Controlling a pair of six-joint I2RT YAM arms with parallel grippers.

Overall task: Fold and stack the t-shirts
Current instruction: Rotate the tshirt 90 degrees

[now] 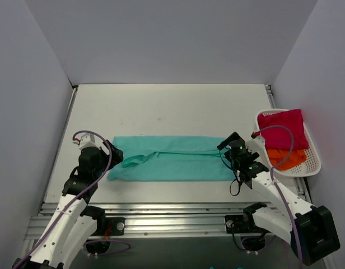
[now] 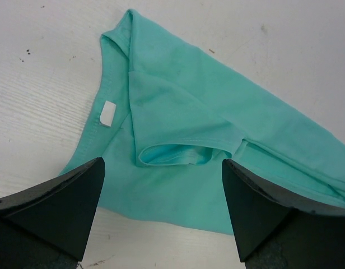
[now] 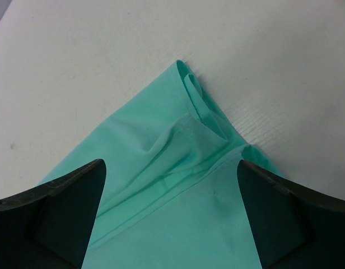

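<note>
- Broadly, white table [image 1: 161, 106] under everything, closed in by plain grey walls at the back and both sides.
- Next in size, teal t-shirt [image 1: 178, 165] flat on the near half of the table, folded into a long band running left to right between the two arms, with one fold line along its length.
- Then white slotted basket [image 1: 313, 159] at the table's right edge, apart from the right end of the teal band.
- Inside that basket, magenta t-shirt [image 1: 281, 129] crumpled at the far end, with orange t-shirt [image 1: 290, 158] bunched at the near end and partly under the magenta one.
- Left gripper [image 1: 113, 154] at the left end of the teal band, over the collar end; fingers [image 2: 60, 207] spread wide and clasping nothing. Seen from the left wrist, teal cloth [image 2: 217, 129] between the open gripper [image 2: 162, 168], with neckline and a folded-over sleeve in plain sight. Touching the cloth or just above it: cannot tell.
- Right gripper [image 1: 227, 152] at the right end of the band; fingers [image 3: 55, 213] likewise parted wide, nothing clasped. From the right wrist, layered teal folds [image 3: 178, 185] and a rolled edge at the corner, framed by the open gripper [image 3: 171, 165].
- Smallest, white label [image 2: 108, 114] sewn at the neckline.
</note>
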